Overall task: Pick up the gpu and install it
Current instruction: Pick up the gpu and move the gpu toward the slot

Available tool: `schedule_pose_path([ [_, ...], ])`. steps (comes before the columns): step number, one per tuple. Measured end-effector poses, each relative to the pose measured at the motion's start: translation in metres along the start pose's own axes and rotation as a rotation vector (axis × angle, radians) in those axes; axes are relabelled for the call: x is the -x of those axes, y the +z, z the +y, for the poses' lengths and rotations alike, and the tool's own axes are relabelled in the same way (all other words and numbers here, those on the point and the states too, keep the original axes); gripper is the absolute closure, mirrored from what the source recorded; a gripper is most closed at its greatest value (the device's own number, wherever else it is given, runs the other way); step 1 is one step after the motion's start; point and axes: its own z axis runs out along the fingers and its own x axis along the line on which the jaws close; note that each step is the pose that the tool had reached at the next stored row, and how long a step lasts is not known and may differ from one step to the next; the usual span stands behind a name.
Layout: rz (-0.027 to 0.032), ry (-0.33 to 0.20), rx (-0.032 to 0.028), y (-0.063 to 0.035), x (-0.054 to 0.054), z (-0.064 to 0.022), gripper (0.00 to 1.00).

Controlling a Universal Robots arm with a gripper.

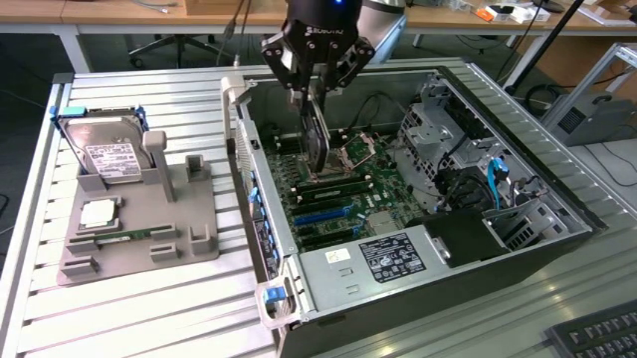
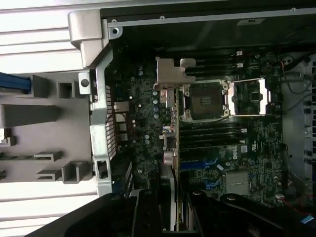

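Fixture (image 1: 139, 224) holding a hard drive (image 1: 107, 153) sat at frame left. At upper centre, the pincer (image 1: 312, 97) was partly closed on the gpu (image 1: 318, 142), which hung straight beneath it, long axis roughly level, above the motherboard (image 1: 333, 212) in the open case (image 1: 572, 212).

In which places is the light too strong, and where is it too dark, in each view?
Exterior view: the metal table reflects bright light, while the inside of the computer case is shaded. Wrist view: the table is washed out to white; the motherboard is dim and the gripper is nearly black.
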Motion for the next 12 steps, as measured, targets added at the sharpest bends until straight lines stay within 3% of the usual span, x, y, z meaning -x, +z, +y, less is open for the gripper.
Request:
schedule_pose_path([
  [12, -0.0004, 0.000, -0.0066, 0.0192, 0.063, 0.0040, 0.73],
])
